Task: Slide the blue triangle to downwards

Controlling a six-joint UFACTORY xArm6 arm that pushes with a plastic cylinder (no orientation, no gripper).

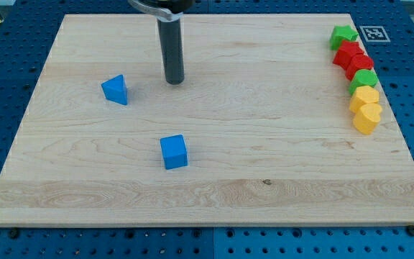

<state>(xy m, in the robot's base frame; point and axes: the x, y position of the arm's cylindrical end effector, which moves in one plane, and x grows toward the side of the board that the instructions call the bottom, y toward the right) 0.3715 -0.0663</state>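
My tip [174, 80] was seen on the wooden board [264, 165], touching no block; being a plain rod, it held nothing. The blue triangle [115, 90] was placed near the tip, toward the view's left. The blue cube [173, 152] was found below the tip. Red, green and yellow blocks were lined up far from the tip, at the view's right.

rod [172, 43] cut off at the view's top, right-edge cluster overlapping — lower green block [363, 79] half hidden
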